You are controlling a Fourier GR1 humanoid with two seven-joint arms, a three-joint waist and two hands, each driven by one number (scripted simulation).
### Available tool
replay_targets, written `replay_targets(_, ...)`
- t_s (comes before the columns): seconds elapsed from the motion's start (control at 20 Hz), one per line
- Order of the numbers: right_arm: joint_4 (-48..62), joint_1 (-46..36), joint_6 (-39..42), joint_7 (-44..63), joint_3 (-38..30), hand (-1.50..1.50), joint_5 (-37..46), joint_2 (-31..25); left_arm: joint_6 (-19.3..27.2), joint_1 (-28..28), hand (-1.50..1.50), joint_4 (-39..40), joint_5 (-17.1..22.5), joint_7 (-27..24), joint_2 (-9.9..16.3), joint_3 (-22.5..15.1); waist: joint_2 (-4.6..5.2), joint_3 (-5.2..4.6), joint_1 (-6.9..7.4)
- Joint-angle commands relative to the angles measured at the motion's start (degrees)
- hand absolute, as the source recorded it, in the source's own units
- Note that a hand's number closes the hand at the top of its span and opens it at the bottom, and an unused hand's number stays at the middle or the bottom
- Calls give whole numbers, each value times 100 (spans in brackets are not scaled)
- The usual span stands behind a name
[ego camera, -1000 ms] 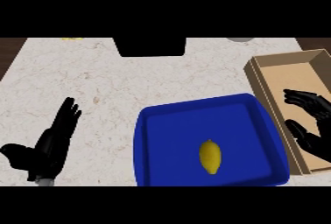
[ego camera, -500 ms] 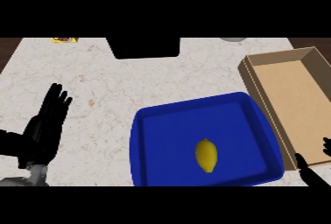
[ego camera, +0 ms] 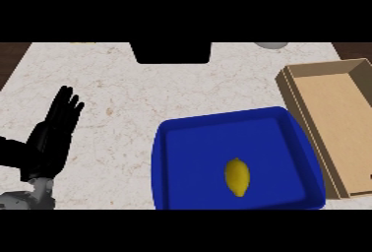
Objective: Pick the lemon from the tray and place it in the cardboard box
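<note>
A yellow lemon (ego camera: 237,177) lies in the near half of the blue tray (ego camera: 210,142), a little right of its middle. The open cardboard box (ego camera: 340,115) stands just right of the tray, long side running away from me, with nothing showing inside. My left hand (ego camera: 52,138) rests open at the left edge of the counter, fingers straight and pointing away, well apart from the tray. My right hand does not show in the head view.
A black block (ego camera: 170,51) sits at the counter's back edge. A grey round object (ego camera: 272,45) is at the back right and a small yellow thing (ego camera: 83,43) at the back left. Bare marbled counter (ego camera: 123,98) lies between my left hand and the tray.
My right hand was over the box, sank to the lower right corner, and has now left the view. The left hand has kept its open pose at the left.
</note>
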Motion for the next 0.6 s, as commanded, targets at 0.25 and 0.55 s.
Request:
replay_targets(0.25,-2230,-353,1258,3339,782,-150,216,-701,42,-459,0,253,-125,248,-241,-90,19,8,78)
replay_targets(0.55,-2097,-1987,1503,4625,1310,-150,400,-238,-235,-228,0,165,-280,153,-285,49,-4,20,100)
